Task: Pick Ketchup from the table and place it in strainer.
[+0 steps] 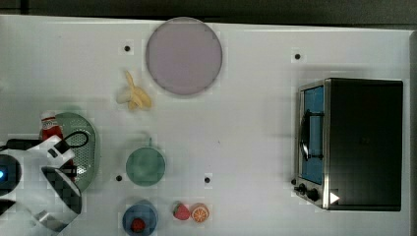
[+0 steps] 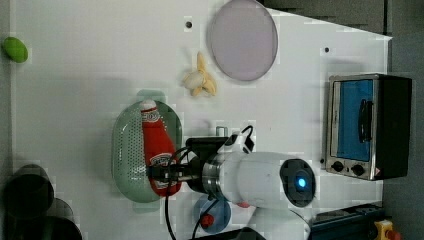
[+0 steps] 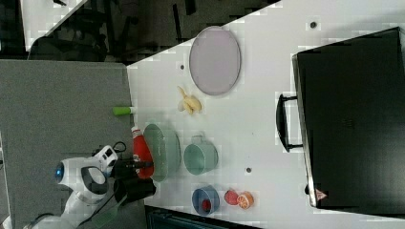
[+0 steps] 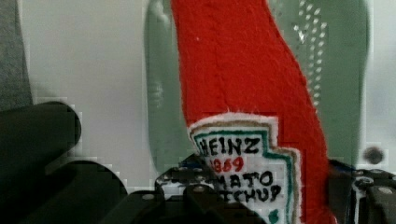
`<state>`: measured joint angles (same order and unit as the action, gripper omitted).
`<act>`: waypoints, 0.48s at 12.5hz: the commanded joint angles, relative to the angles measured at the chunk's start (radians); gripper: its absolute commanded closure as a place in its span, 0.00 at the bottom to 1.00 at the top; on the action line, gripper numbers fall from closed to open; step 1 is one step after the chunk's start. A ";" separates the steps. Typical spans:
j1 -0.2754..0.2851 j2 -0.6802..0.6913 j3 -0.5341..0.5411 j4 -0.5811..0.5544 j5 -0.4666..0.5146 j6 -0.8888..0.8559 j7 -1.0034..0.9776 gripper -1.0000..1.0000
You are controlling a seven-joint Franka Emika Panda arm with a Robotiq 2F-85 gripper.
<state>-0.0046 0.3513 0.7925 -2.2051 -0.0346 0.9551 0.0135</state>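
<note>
The ketchup is a red soft bottle with a white cap and a white label. It lies lengthwise over the pale green perforated strainer. My gripper is shut on the bottle's label end, one finger on each side. In the wrist view the ketchup runs away from my gripper, with the strainer beneath it. The top view has the ketchup at the strainer's left edge, partly under my arm. In the right view the ketchup sits beside the strainer. The bottle does not touch the strainer.
A green cup stands to the top view's right of the strainer. A blue bowl, a strawberry and an orange slice lie below it. A banana, a purple plate and a toaster oven are farther off.
</note>
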 commanded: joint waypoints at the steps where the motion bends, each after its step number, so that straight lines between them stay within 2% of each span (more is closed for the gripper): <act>1: 0.005 0.064 -0.016 0.007 -0.002 0.107 0.076 0.37; 2: 0.011 0.090 -0.024 0.007 -0.017 0.113 0.076 0.34; 5: 0.028 0.120 -0.046 0.012 -0.056 0.125 0.079 0.03; 6: 0.026 0.106 -0.043 0.019 -0.055 0.128 0.096 0.00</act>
<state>0.0217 0.4905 0.7485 -2.2070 -0.0643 1.0674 0.0550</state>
